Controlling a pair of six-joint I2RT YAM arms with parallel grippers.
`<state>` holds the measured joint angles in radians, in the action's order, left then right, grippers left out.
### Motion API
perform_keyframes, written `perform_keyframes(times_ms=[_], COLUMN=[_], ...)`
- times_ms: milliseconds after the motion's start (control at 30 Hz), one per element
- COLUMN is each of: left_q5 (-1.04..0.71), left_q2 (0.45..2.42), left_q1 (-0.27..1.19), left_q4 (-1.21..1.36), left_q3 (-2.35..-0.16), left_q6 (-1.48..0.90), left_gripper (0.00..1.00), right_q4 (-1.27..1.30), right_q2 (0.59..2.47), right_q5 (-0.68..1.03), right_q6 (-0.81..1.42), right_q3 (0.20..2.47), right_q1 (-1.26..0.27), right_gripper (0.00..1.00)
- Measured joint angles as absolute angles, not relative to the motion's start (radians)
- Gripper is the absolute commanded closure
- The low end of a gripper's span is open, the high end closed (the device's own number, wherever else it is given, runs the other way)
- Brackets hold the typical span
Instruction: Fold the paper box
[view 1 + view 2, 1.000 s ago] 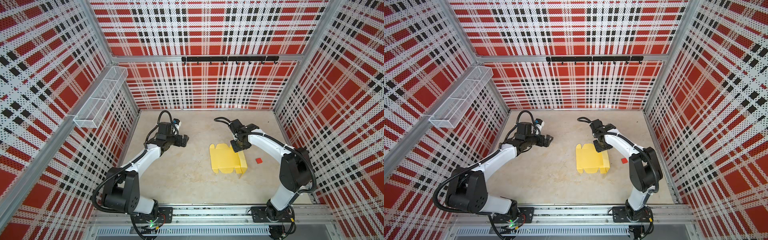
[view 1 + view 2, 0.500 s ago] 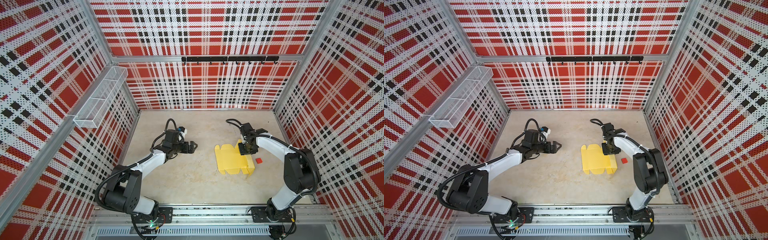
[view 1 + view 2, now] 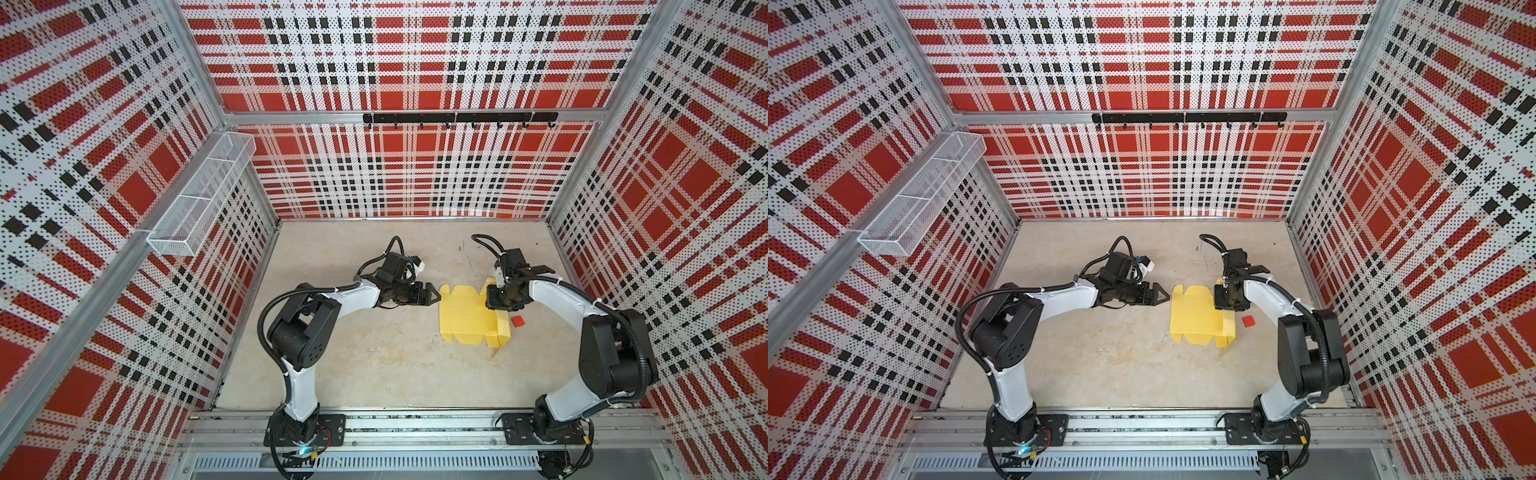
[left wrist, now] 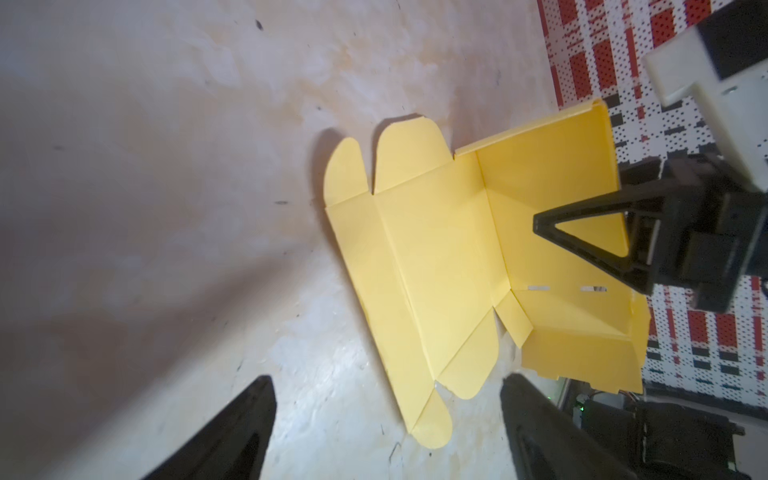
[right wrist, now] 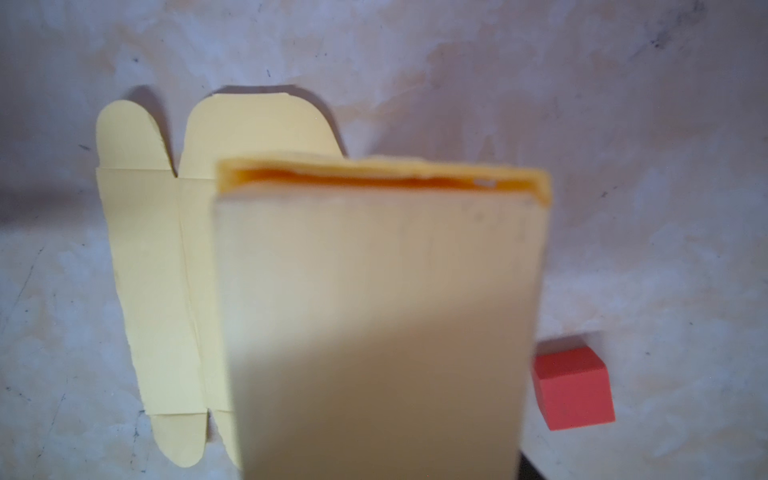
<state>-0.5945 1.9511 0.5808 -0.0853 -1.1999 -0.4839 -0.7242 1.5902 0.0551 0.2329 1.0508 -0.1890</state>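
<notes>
Two robot grippers at a pale yellow paper box (image 3: pixel 465 320)
The right gripper (image 3: pixel 502 300) is clamped on the box's raised panel, on the side nearer the tabletop's (image 3: pixel 374 353) right edge; the left gripper (image 3: pixel 435 294), jaws apart, is just beside the opposite side. The box lies right of centre, with a red block (image 3: pixel 518 321) beside it

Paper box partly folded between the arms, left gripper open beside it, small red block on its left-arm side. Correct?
No: the red block sits on the right arm's side of the paper box, as both top views show. Rest holds.
</notes>
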Motion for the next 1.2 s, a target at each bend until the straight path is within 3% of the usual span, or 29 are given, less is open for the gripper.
perform_keyframes(times_ms=[467,700,767,1033,1200], left_q5=[-0.723,-0.728,-0.723,-0.711,-0.711], left_q2=[2.135,2.145,2.145,2.145,2.145], left_q1=[0.619,0.626,0.627,0.630,0.630], left_q4=[-0.162,-0.178,-0.186,-0.204,-0.207], left_q3=[-1.364,-1.378,-1.378,-1.378,-1.380], left_q6=[-0.516,-0.520,-0.519,-0.516,-0.516], left_gripper=[0.27,0.56,0.60,0.88,0.91], right_q4=[-0.696,-0.689,-0.687,-0.683,-0.680], right_q2=[1.588,1.588,1.588,1.588,1.568], right_q5=[0.095,0.106,0.108,0.121,0.128], right_q6=[0.237,0.248,0.252,0.262,0.273], right_q3=[1.050,1.050,1.050,1.050,1.040], right_q1=[-0.173,-0.172,-0.172,-0.172,-0.172], right_gripper=[0.55,0.55,0.54,0.37,0.30])
